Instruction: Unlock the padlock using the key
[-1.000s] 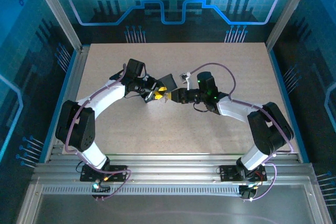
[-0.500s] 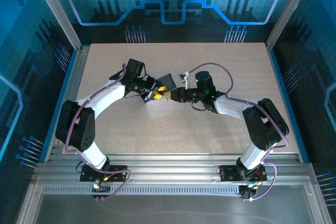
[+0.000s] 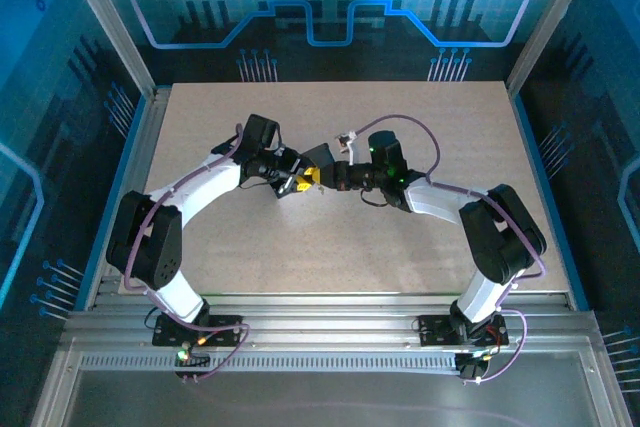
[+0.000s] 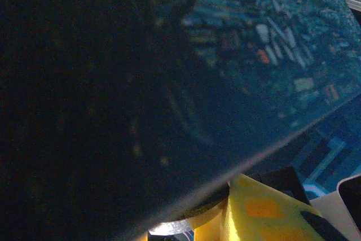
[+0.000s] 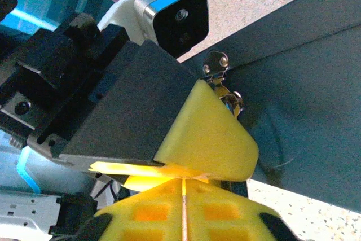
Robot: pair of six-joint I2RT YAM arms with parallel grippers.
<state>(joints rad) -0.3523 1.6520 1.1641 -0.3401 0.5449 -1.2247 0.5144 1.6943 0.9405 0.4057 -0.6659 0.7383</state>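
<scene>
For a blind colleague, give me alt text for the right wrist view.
The right gripper's closed yellow pads meet the left arm's yellow-tipped black finger. Behind it, a small silver latch sits beside a dark grey slab.

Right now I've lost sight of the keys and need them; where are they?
In the top view, the keys hang at the meeting fingertips of the left and right end effectors.

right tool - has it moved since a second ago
Yes. In the top view the right tool has shifted left and slightly toward the far edge of the table, closing on the left tool.
</scene>
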